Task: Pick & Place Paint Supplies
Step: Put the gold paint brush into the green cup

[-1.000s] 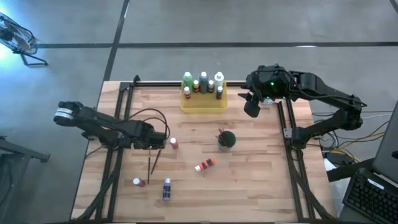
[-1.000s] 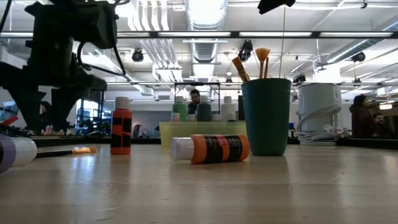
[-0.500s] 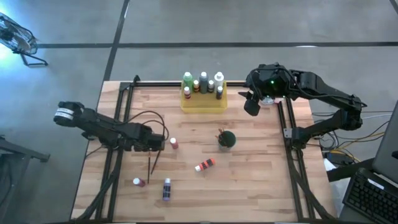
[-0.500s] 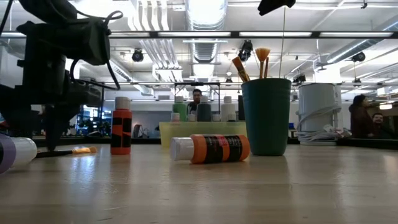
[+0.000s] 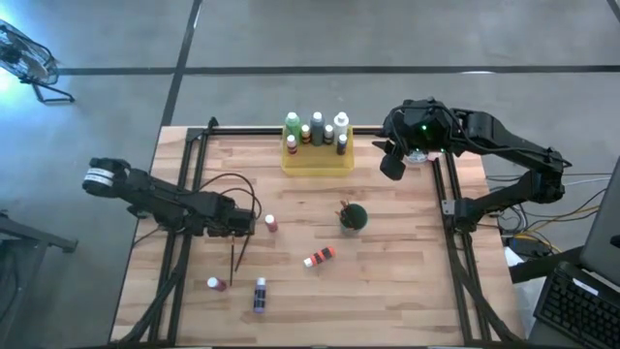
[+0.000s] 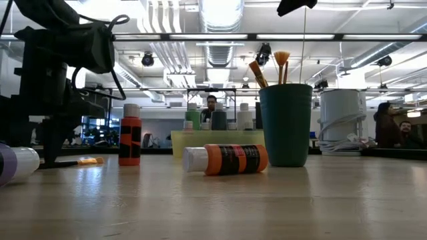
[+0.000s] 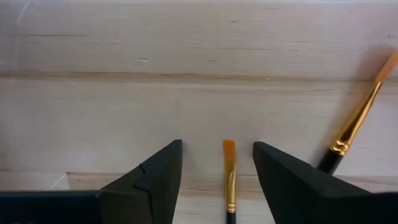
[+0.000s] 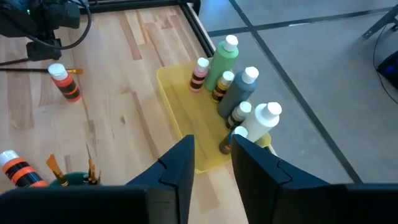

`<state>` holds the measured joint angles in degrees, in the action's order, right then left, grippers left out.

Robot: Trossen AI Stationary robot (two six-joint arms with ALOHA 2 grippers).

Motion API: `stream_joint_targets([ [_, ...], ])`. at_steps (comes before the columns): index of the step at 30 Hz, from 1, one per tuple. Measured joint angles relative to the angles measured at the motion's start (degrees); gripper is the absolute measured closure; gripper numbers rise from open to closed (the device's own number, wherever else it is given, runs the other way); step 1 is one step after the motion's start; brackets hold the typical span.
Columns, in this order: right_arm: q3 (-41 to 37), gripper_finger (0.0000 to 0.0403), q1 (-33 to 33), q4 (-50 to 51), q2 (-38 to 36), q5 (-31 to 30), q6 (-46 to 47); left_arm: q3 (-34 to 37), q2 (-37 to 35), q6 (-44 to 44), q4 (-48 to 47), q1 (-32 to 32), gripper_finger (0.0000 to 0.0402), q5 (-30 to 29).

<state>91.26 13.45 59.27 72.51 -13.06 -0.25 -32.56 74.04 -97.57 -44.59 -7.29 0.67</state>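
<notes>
Left pincer (image 7: pixel 216 180) low over the left part of the desk (image 5: pixel 407 281), fingers (image 7: pixel 152 183) spread, straddling the bristle end of a thin paintbrush (image 7: pixel 229 177) lying flat between them; not pinched, gaps both sides. Second paintbrush (image 7: pixel 356 121) just beside it on the wood, angled, outside the fingers. In the high view the two brushes (image 5: pixel 235 254) lie side by side just near-side of the pincer.

Red bottle (image 5: pixel 270 224) upright just right of the left pincer. Near-left area: one bottle with a dark red body (image 5: pixel 215 284) and one purple bottle (image 5: pixel 260 296), the dark red one upright, the purple one lying down, close together. Orange-and-black bottle (image 5: pixel 319 257) on its side mid-desk, nearer than the cup.

Yellow tray (image 5: pixel 316 161) at far centre edge, holding a cluster of upright white-capped bottles (image 5: pixel 316 130) – green, grey-green, white, brown – all packed along the tray's far side, the rest of it bare.

Dark green cup (image 5: pixel 354 216) upright right of centre, brushes (image 6: pixel 267 69) standing in it, bristles up.

Right pincer (image 8: pixel 211 165) raised above the far-right corner of the desk, just right of the tray, fingers (image 8: pixel 177 165) parted by a narrow gap, nothing between them.
</notes>
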Motion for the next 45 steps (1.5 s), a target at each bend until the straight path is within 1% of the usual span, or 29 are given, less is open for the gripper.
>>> stream_joint_targets([
  [3, 0.0, 0.031, 0.0, -0.02, 0.0, 0.0, 0.0, 0.0, 0.02, 0.03, 0.05, 0.0, 0.0205, 0.0],
  [6, 0.0, 0.0315, 0.0, -0.02, 0.0, 0.0, 0.0, 0.02, 0.02, 0.03, 0.31, 0.0, 0.0228, 0.06],
  [15, 0.0, 0.0326, 0.0, -0.02, 0.0, 0.0, 0.01, -0.06, 0.07, 0.16, 1.01, 0.0, 0.0325, 0.48],
  [21, 0.0, 0.0309, 0.0, -0.02, 0.0, 0.0, 0.0, -0.44, 0.13, 1.44, 1.85, 0.0, 0.039, 0.58],
  [28, 0.0, 0.0288, 0.0, 0.0, 0.0, 0.0, -0.08, -0.79, 0.09, 1.87, 2.55, 0.0, 0.0398, 0.7],
  [34, 0.0, 0.0274, 0.0, -0.04, 0.0, 0.01, -0.66, -4.45, -0.66, 4.56, 1.14, 0.0, 0.04, 0.28],
  [36, 0.0, 0.027, 0.0, -0.41, 0.0, 0.01, -0.8, -6.45, -1.29, 5.47, -2.24, 0.0, 0.04, 0.17],
  [40, 0.0, 0.0269, 0.0, -2.49, 0.0, 0.05, -0.09, -11.78, -3.21, 7.73, -13.26, 0.0, 0.04, -0.98],
  [42, 0.0, 0.0274, -0.04, -3.82, 0.02, 0.36, 0.34, -14.77, -4.68, 9.45, -17.05, 0.0, 0.04, -2.59],
  [45, 0.0, 0.0283, -0.04, -6.92, 0.01, 4.07, 1.87, -19.11, -7.62, 12.2, -18.25, 0.13, 0.0401, -6.92],
])
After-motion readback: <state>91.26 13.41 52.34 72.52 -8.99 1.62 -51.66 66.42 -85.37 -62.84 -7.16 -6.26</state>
